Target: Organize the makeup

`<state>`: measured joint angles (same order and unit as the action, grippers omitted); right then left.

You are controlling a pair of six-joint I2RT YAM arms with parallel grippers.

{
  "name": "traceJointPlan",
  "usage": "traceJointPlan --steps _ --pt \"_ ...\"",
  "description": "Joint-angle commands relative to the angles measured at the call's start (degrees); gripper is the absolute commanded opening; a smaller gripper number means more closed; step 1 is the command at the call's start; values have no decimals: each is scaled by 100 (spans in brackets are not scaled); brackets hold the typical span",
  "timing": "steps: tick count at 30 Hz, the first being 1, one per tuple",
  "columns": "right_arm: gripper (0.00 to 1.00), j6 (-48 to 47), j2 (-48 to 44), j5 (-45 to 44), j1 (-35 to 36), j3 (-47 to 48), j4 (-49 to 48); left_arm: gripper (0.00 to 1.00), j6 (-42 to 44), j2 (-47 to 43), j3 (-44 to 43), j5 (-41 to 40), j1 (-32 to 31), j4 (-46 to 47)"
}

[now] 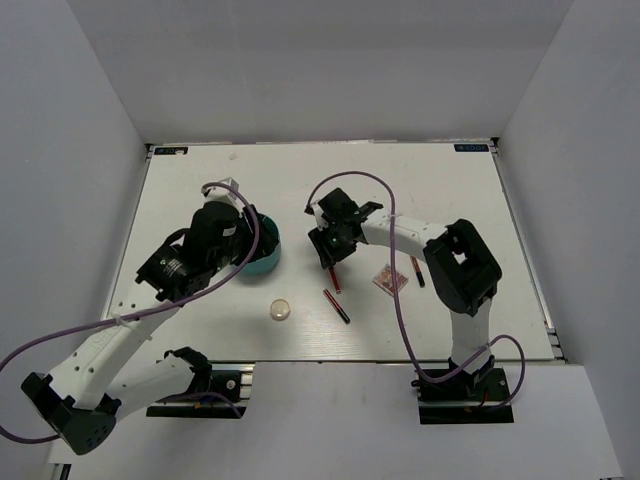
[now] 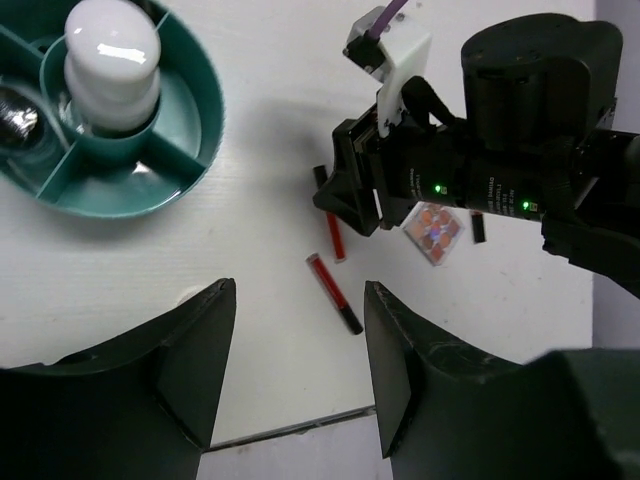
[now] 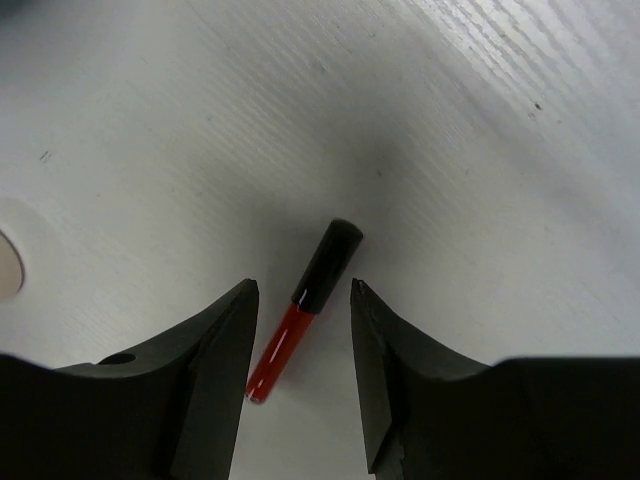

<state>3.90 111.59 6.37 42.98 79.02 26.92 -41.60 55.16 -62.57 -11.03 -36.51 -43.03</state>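
While the right fingers (image 3: 220,350) stand moderately open and empty, a thin red stick with a black cap (image 3: 305,310) lies flat on the white tabletop (image 3: 480,150) in the gap between their tips. It touches neither, runs roughly along the gap a little askew, and its cap pokes out past the tips. Risks, as judged: the stick is round and slim, so an uneven close could roll it or pivot it out; stopping too high would close on air; going too low would grind the tips on the tabletop. A second red-and-black stick (image 1: 337,306) lies just beside the first, nearer the bases, and a skid of the first could knock it. Further right, a square pinkish palette (image 1: 390,279) and another red-and-black stick (image 1: 418,271), both loose. Round cream compact (image 1: 280,311) toward the front, between the arms. Left fingers (image 2: 190,350) partly open, empty, above bare tabletop near the teal round compartmented tub (image 2: 205,110); a white bottle (image 2: 112,50) stands upright in the tub's centre well, and something shiny sits in a side compartment, cannot tell what. The two wrists sit near each other, so a swing could make them collide. Right arm: up from its base, folded leftward, wrist pitched down over the stick. Left arm: stretched diagonally toward the tub, wrist tipped down.
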Motion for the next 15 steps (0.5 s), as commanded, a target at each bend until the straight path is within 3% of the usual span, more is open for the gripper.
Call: traceJointPlan --steps 1,7,15 --pt "48 313 301 -373 114 254 77 64 -190 -216 78 -303 4 -268" --pt "42 313 495 -549 176 280 77 64 -304 -470 245 -409 4 -417" --pt "22 164 486 -453 167 183 147 64 -638 -699 736 -190 4 -443"
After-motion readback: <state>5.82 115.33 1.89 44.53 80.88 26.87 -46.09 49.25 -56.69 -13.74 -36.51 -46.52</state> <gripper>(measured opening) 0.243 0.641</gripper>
